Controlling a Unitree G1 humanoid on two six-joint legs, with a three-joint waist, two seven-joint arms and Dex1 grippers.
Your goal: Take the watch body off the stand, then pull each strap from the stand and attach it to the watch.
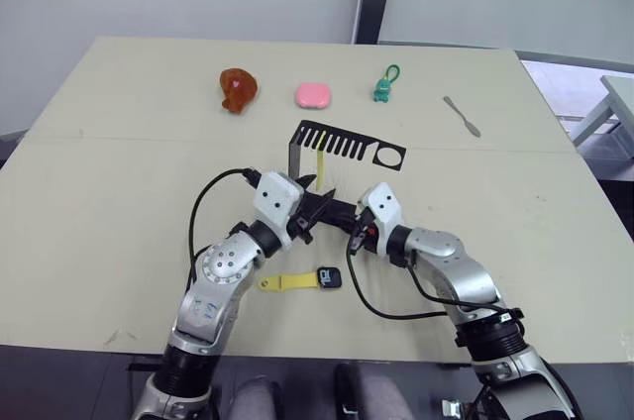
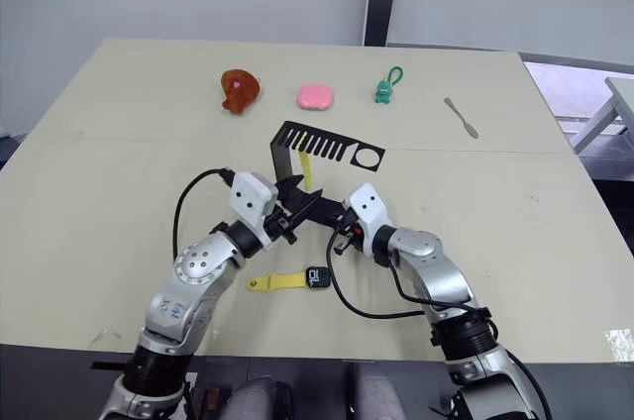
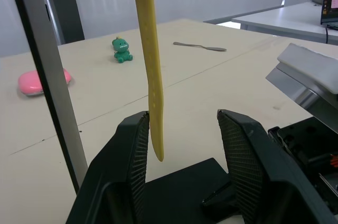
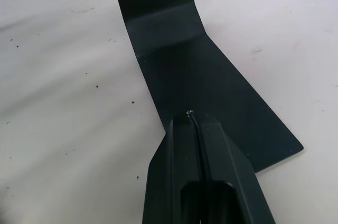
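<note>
Left gripper [image 3: 182, 145]: fingers spread apart, reaching in under the comb arm of the stand; nothing is clamped, though the lower end of the hanging strap dangles between the two pads, close against one of them.
Right gripper [image 4: 194, 115]: fingers pressed flat together with only a thin seam between them, tips resting on the flat foot of the stand, holding nothing between them.
Stand [image 1: 347, 144]: upright near the middle of the table, just beyond both grippers; its slotted arm and ring end reach to the right, its foot lies toward the robot under the gripper tips.
Hanging strap [image 3: 150, 49]: yellow, dropping straight down from a slot in the comb arm, beside the stand's upright post.
Watch body [image 1: 329, 277]: lying flat on the table, nearer the robot than both grippers and between the two forearms, apart from the stand.
Second strap [image 1: 284, 282]: yellow, flat on the table, running left from the watch body and meeting its edge.
Far side of table: brown lump [image 1: 238, 89], pink block [image 1: 313, 95], green toy [image 1: 384, 86], small metal utensil [image 1: 462, 116] at far right.
</note>
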